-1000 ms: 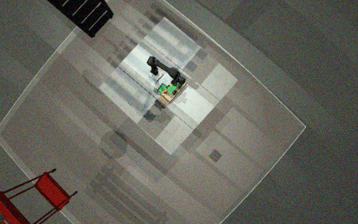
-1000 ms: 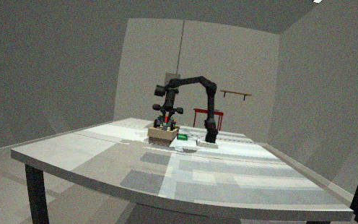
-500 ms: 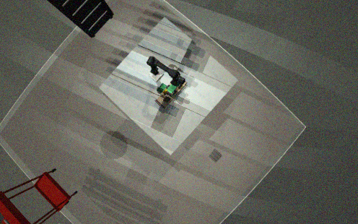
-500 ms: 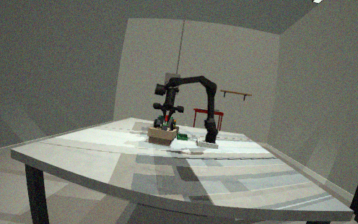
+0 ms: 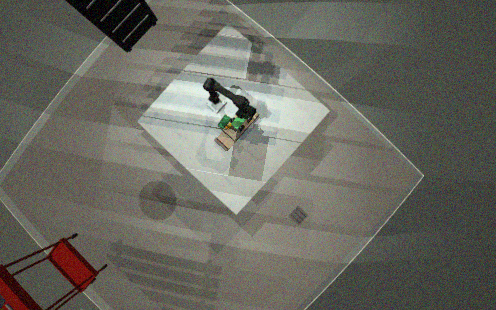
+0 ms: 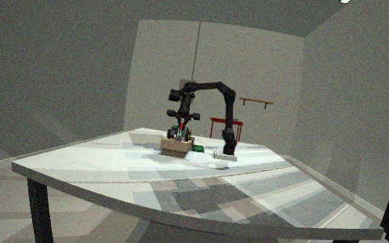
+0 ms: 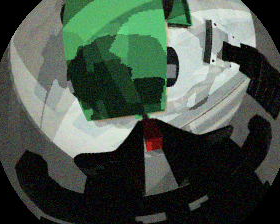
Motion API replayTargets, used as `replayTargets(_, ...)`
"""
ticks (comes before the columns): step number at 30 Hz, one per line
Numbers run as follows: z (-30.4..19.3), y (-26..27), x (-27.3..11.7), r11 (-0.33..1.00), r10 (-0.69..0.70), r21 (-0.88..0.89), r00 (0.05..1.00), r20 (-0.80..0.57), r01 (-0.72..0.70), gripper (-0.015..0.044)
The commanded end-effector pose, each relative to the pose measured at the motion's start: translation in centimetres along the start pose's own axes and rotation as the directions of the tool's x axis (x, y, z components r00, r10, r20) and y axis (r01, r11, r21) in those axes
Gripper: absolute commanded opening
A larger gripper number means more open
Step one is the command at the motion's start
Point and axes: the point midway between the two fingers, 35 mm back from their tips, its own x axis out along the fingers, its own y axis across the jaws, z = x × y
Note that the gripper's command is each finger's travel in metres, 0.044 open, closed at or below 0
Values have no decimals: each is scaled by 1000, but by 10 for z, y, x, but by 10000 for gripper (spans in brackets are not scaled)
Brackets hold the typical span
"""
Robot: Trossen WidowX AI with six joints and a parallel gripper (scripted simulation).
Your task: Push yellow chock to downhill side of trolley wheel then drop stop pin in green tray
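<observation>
The green trolley (image 5: 238, 123) (image 7: 116, 40) stands on the wooden ramp (image 5: 224, 141) (image 6: 176, 146). My gripper (image 6: 182, 124) (image 7: 147, 123) points down at the ramp's uphill end, just behind the trolley. It is shut on the stop pin, whose red head (image 6: 181, 126) (image 7: 153, 144) shows between the fingers. The pin's lower part is hard to make out. A bit of the yellow chock (image 5: 229, 126) (image 6: 190, 136) shows beside the trolley's tray-side wheels; whether it touches a wheel cannot be told. The green tray (image 5: 224, 121) (image 6: 198, 149) (image 7: 180, 15) is beside the ramp.
The arm's white base (image 5: 217, 106) (image 6: 225, 157) stands on the table (image 6: 96, 168), on the tray's side of the ramp. The arm arches high over to the ramp. A red stand (image 5: 75, 265) and a black drawer unit (image 5: 118, 20) are away from the table.
</observation>
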Motion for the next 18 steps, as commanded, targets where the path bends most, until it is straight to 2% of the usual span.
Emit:
replayTargets(1,-2,0,-4,1000,3,-5,1000,-6,-3,0)
replayTargets(18,-3,1,-17,1000,3,-5,1000,-5,-3,0)
